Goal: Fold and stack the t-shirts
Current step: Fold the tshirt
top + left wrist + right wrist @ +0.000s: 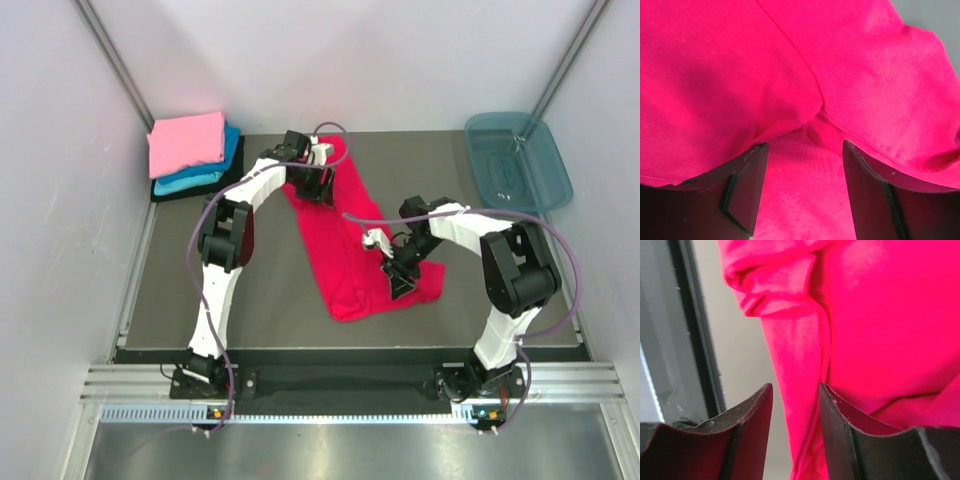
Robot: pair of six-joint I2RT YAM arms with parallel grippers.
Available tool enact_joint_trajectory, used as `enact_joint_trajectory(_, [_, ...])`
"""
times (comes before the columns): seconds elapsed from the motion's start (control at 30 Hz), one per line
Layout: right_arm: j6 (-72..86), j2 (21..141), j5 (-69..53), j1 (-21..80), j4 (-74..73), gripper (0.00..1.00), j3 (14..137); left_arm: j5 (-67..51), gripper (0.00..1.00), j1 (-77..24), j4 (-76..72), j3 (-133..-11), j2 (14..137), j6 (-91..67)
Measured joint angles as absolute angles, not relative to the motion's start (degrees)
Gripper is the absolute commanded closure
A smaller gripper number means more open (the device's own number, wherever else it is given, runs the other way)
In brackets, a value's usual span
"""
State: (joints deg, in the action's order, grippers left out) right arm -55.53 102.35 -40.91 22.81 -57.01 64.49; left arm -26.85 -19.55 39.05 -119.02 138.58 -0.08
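Note:
The crimson-red t-shirt (340,250) lies on the table as a long diagonal strip running from the back centre to the front right. My left gripper (318,188) is low over its far end. In the left wrist view this gripper (804,150) is open, with red cloth (850,75) lying flat under the gap. My right gripper (400,283) is at the shirt's near end. Its wrist view shows the gripper (795,387) open, with a folded edge of the red shirt (880,315) running between the jaws and bare table beside it. A pink t-shirt (187,143) sits folded on a turquoise one (205,180) and a black one (165,190).
The stack of folded shirts stands at the table's back left corner. A translucent teal tub (517,160) sits at the back right. White walls close in the table on three sides. A metal rail (350,385) runs along the near edge.

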Motion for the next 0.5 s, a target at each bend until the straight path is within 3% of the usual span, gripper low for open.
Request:
enact_joint_trajectory(0.17, [-54.7,105.3,-38.6,23.0,-55.8,0.61,64.6,-26.3,0.33,-19.5,39.0,-120.2,139.3,-0.1])
enact_joint_trajectory(0.37, [-54.2,105.6,-36.6,24.4,-55.3,0.88,64.5,-26.1,0.33,-19.4,39.0,-120.2,139.3,-0.1])
enact_joint_trajectory(0.5, [-54.0,104.4,-35.4,25.6,-54.8,0.93,62.5,-26.1,0.33,-19.1,39.0,-120.3,139.3,-0.1])
